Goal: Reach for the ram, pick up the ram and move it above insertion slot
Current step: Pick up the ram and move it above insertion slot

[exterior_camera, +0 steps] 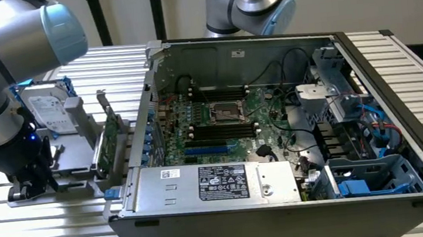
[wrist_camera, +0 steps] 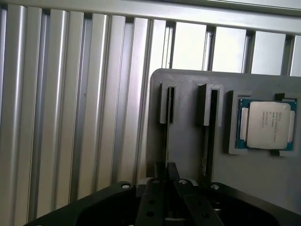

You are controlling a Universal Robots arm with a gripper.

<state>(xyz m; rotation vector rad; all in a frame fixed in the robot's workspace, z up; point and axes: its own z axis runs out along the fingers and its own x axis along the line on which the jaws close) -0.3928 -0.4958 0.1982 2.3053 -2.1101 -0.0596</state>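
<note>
Hanging low at the exterior view's left, my gripper [exterior_camera: 30, 186] sits on the grey holder [exterior_camera: 72, 152]. From the wrist, the ram [wrist_camera: 166, 141] stands edge-on in a slot, reaching my gripper, near a processor [wrist_camera: 265, 125]. My jaws are nearly shut.

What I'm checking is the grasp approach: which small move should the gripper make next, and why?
Probably a short, slow rise straight up. The gripper is low over the gray holder, lined up with the thin dark edge standing in one of its slots, seemingly the ram. Nothing shows it lifted yet; the holder sits outside the open computer case.
</note>
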